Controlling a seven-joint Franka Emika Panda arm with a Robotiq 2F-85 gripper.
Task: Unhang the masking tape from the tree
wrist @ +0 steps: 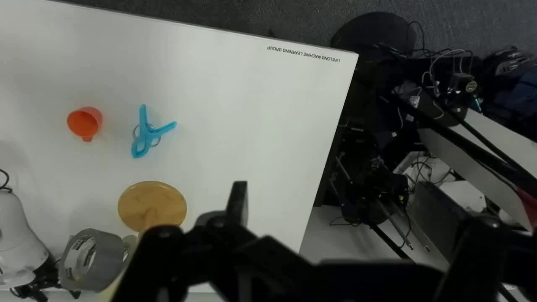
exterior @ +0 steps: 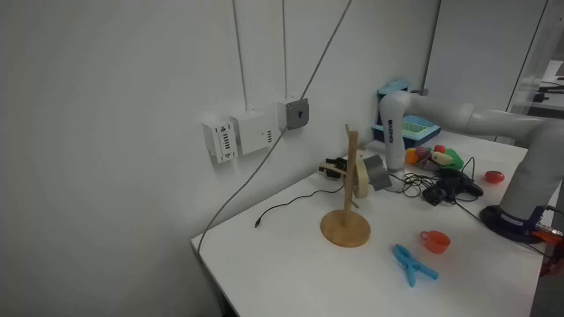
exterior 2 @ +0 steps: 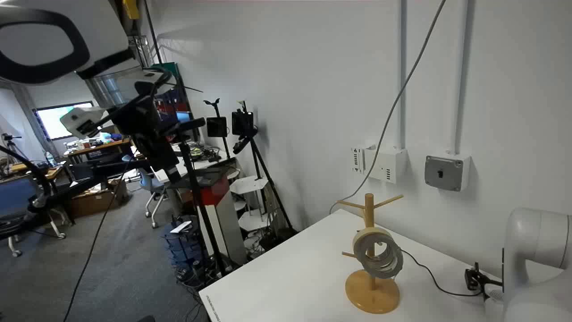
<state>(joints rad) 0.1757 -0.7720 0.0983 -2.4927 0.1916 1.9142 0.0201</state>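
Observation:
The tree (exterior: 351, 171) is a light-wood stand with a round base, upright on the white table; it also shows in an exterior view (exterior 2: 369, 214). The masking tape (exterior: 361, 180), a tan ring, hangs on a side peg close to the post. A wider grey roll (exterior: 377, 172) hangs outside it on the same side. In an exterior view the tan ring (exterior 2: 362, 236) is partly behind the grey roll (exterior 2: 389, 264). My gripper (wrist: 335, 191) is wide open and empty. In the wrist view it hides part of the tree, whose base (wrist: 152, 203) shows left.
A blue clip (exterior: 412, 266) and a red cup (exterior: 435, 242) lie near the base. A white robot arm (exterior: 395, 132) stands behind the rolls with black cables (exterior: 416, 182) and toys (exterior: 423, 156). The wall with boxes (exterior 2: 386, 165) runs behind the tree. The table edge (wrist: 335, 130) is below.

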